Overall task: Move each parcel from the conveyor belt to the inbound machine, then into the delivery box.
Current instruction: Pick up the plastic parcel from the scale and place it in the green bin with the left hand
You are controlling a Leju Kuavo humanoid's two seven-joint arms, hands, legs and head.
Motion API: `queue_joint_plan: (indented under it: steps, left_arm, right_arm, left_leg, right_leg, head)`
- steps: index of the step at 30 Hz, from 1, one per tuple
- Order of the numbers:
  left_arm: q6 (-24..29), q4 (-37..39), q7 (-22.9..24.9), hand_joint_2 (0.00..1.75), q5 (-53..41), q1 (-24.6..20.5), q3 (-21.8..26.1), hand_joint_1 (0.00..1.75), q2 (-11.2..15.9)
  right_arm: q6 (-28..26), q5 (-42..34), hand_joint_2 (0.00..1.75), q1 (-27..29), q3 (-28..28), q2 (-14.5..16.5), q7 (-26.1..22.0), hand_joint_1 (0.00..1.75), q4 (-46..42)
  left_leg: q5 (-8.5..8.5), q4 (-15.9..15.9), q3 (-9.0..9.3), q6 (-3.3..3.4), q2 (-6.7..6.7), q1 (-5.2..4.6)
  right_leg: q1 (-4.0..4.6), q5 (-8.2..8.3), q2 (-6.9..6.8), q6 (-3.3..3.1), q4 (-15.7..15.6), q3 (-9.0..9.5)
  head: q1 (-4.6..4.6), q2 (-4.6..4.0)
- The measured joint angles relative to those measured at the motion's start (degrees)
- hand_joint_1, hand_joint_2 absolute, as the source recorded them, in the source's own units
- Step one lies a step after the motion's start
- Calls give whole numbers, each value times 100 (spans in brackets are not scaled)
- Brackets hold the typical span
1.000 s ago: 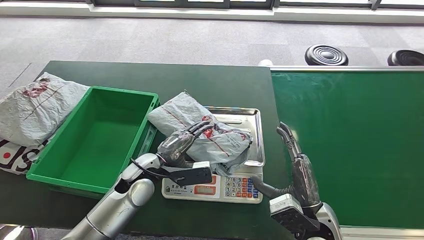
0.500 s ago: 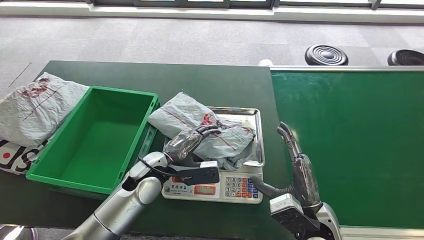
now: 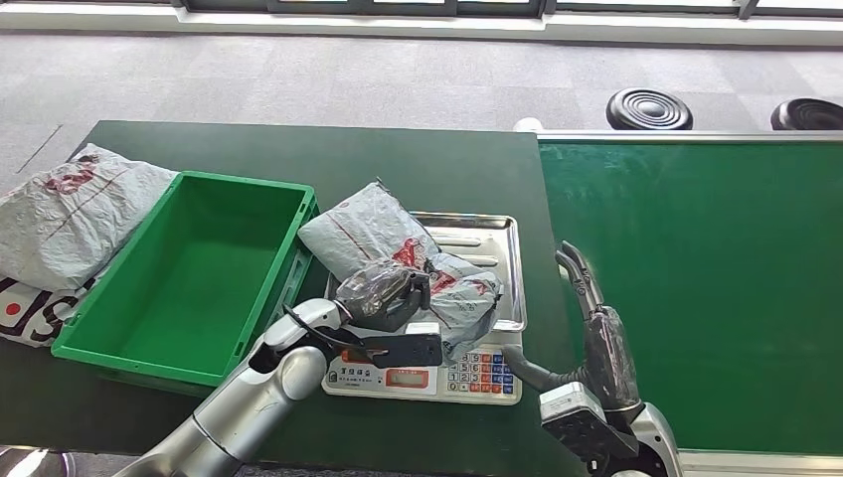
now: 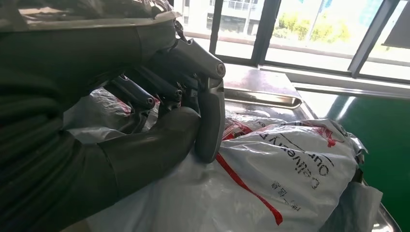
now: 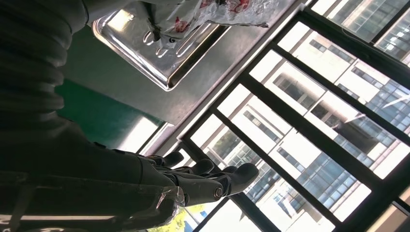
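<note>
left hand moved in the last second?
Yes. The left hand slid toward the scale's keypad and curled its fingers onto the parcel.

1. Table (image 3: 418,164) on the left, conveyor belt (image 3: 696,288) adjoining on the right.
2. Delivery box (image 3: 189,273) on the table, left of the scale (image 3: 437,368).
3. 2 bags (image 3: 60,219) stacked on the table, left of the delivery box, touching its wall.
4. Parcel (image 3: 398,253) on the scale's tray (image 3: 502,263), 1 end overhanging toward the delivery box.
5. Left hand (image 3: 383,290) on the parcel's near side, above the scale's front panel.
6. Right hand (image 3: 587,298) at the seam between table and belt, right of the tray, apart from the parcel.
7. 2 round stools (image 3: 648,109) on the floor behind the belt.
</note>
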Motion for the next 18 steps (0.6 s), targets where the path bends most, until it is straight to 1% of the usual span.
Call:
queue_joint_plan:
  steps: [8, 14, 18]
  left_arm:
    - [-175, 238, -128, 175, -79, -77, -212, 175, -35]
    - [-67, 379, -164, 175, -267, -79, -311, 175, -109]
    - [10, 398, -156, 175, -413, -77, -369, 0, -117]
  right_arm:
    - [1, 24, 175, 1, -1, 5, -15, 0, 0]
    - [-51, 32, 175, 9, -1, 11, -19, 0, 0]
    - [-67, 35, 175, 29, -5, 16, -31, 0, 0]
  left_leg:
    - [0, 0, 0, 0, 0, 0]
    - [0, 0, 1, 0, -1, 0]
    - [0, 0, 0, 0, -2, 0]
  right_leg:
    - [0, 0, 0, 0, 0, 1]
    - [0, 0, 0, 0, 0, 2]
    - [0, 0, 0, 0, 0, 2]
  head:
    - [0, 0]
    - [0, 0]
    - [0, 0]
